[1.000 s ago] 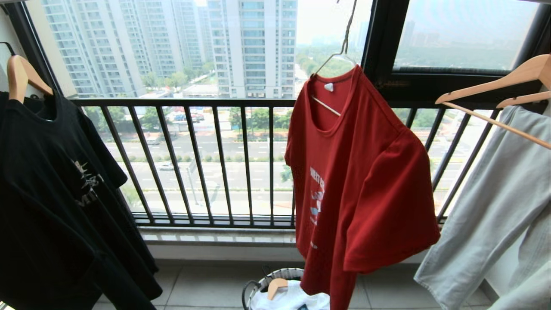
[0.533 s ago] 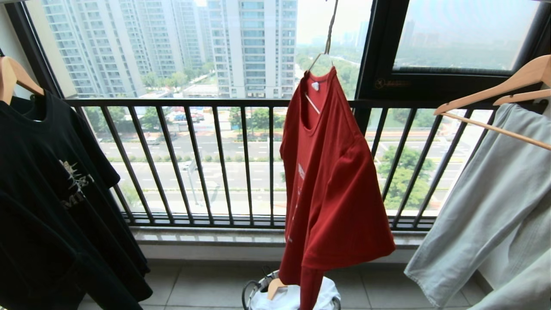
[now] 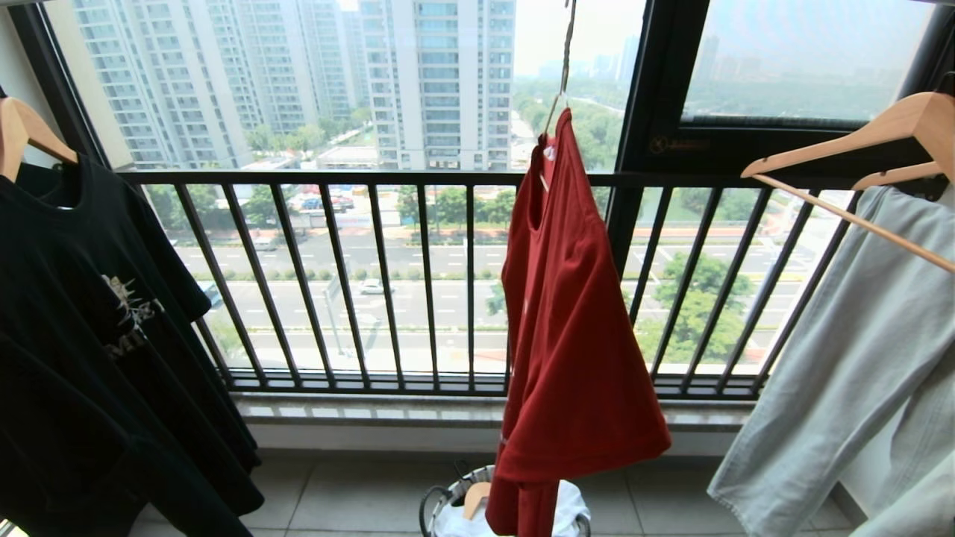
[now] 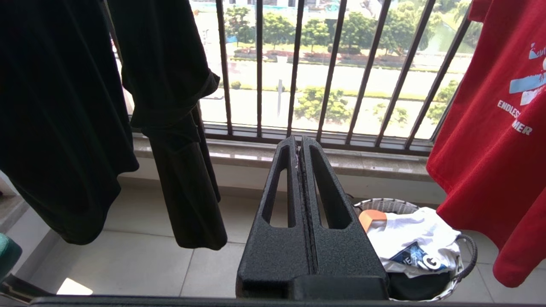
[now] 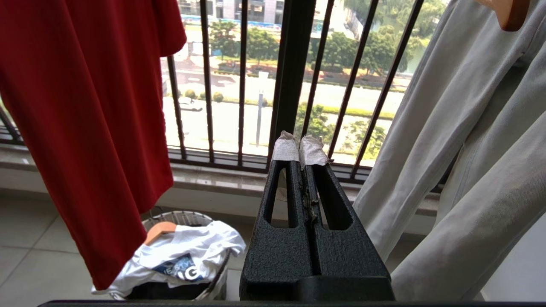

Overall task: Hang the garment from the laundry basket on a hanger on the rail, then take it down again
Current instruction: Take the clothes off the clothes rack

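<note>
The red garment [image 3: 574,335] hangs on the thin white wire hanger [image 3: 556,104], turned nearly edge-on to me, in front of the window. The hanger's long neck runs up out of the head view, and the rail is out of view. The laundry basket [image 3: 451,485] stands on the floor under the garment's hem. Neither gripper shows in the head view. In the left wrist view my left gripper [image 4: 299,143] is shut and empty, with the garment [image 4: 490,140] and basket [image 4: 384,204] off to one side. My right gripper [image 5: 300,147], its tips taped white, is shut and empty between garment [image 5: 85,106] and trousers.
A black printed T-shirt [image 3: 89,335] hangs on a wooden hanger at the left. Pale grey-green trousers [image 3: 843,358] hang from wooden hangers [image 3: 858,142] at the right. The dark balcony railing [image 3: 373,179] and the sill lie behind. The basket holds white cloth [image 3: 571,507] and a wooden hanger.
The red garment has swung round on its hanger, from half facing me with its print showing to nearly edge-on. The head view has not shifted.
</note>
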